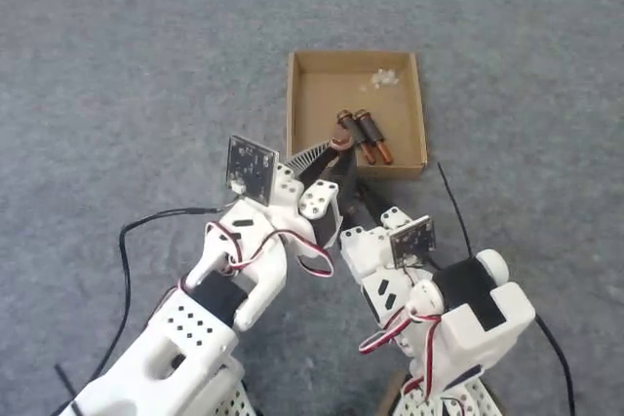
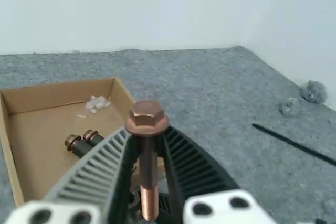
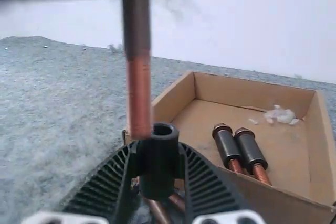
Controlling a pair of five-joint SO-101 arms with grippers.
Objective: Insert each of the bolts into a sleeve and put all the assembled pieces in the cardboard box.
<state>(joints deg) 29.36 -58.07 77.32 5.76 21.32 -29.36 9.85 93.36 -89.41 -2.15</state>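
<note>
- Left gripper [image 2: 146,137] pinches the bolt [image 2: 147,156] by its shank, leaving the tip free to enter a bore.
- Right gripper [image 3: 157,150] clamps the sleeve [image 3: 160,153] mouth-up to receive it; the tip sits just beside the rim, not yet in.
- Cardboard box [image 3: 310,124], beyond, holds two assembled pieces [image 3: 239,148].

Bolt [image 3: 137,64] tip beside sleeve [image 3: 160,156] mouth; 2 assembled pieces [image 3: 249,150] in cardboard box [image 3: 252,90].

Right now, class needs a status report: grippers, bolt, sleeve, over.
Left gripper shut on bolt. Right gripper shut on sleeve. Bolt tip beside sleeve mouth, not in. Two assembled pieces in cardboard box; nothing blocking.
</note>
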